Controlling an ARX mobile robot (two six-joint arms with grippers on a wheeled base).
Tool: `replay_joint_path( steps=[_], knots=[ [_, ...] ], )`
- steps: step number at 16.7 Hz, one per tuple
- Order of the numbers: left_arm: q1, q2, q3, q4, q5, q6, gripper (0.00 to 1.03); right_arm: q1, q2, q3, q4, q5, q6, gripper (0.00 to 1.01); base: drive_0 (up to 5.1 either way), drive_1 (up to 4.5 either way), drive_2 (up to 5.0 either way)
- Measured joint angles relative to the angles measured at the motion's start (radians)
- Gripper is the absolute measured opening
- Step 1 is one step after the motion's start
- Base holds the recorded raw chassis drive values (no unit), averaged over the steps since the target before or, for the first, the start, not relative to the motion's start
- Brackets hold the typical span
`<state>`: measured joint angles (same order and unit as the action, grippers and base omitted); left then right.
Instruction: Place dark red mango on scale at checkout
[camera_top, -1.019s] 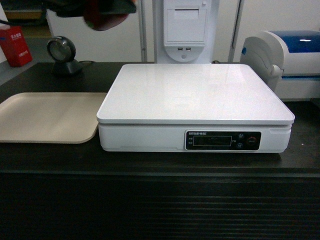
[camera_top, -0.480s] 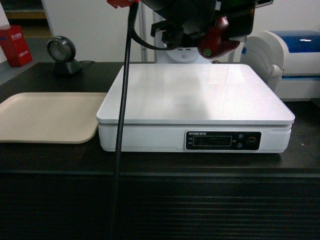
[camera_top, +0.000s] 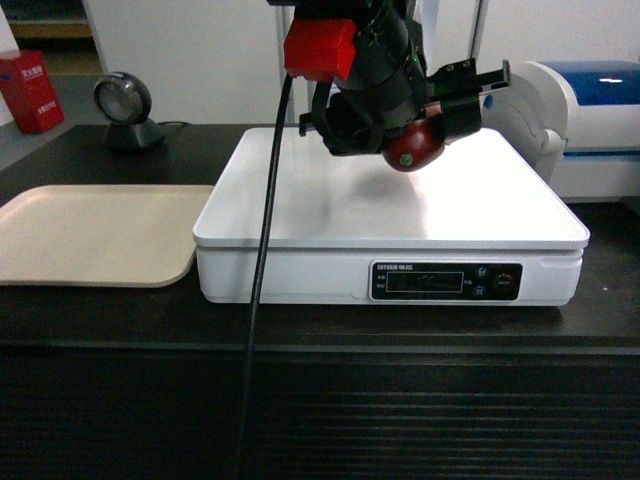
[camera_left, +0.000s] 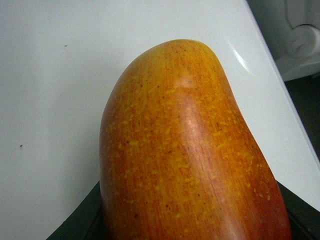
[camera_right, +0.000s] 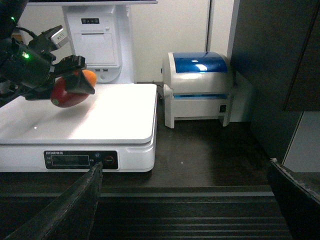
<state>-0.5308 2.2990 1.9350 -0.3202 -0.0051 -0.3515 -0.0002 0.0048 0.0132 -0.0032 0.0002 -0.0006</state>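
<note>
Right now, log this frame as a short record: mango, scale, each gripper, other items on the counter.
mango: dark red mango held above the platform, not yet set down
scale: scale on the checkout, nothing on its platform
left gripper: left gripper shut on the mango, over the scale's rear half
right gripper: right gripper open, holding nothing, low at the counter's front
other items: beige tray, white-and-blue printer
</note>
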Motion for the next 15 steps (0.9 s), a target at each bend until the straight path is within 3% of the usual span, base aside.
replay_joint_path(
  steps=[4, 12, 13, 15],
  knots=[
    [0.003, 0.010, -0.001, -0.006, -0.063, -0.017, 0.62, 0.000, 0.000, 0.000, 0.000, 0.000, 0.000, 0.98, 0.0, 0.00, 0.0],
    [0.004, 0.060, 0.027, -0.040, -0.099, -0.015, 0.62, 0.000, 0.000, 0.000, 0.000, 0.000, 0.000, 0.98, 0.0, 0.00, 0.0],
    [0.005, 0.060, 0.027, -0.037, -0.097, -0.015, 0.66, 0.000, 0.000, 0.000, 0.000, 0.000, 0.000, 0.98, 0.0, 0.00, 0.0],
    [0.004, 0.060, 0.026, -0.006, -0.090, -0.009, 0.87, 0.000, 0.000, 0.000, 0.000, 0.000, 0.000, 0.98, 0.0, 0.00, 0.0]
  ],
)
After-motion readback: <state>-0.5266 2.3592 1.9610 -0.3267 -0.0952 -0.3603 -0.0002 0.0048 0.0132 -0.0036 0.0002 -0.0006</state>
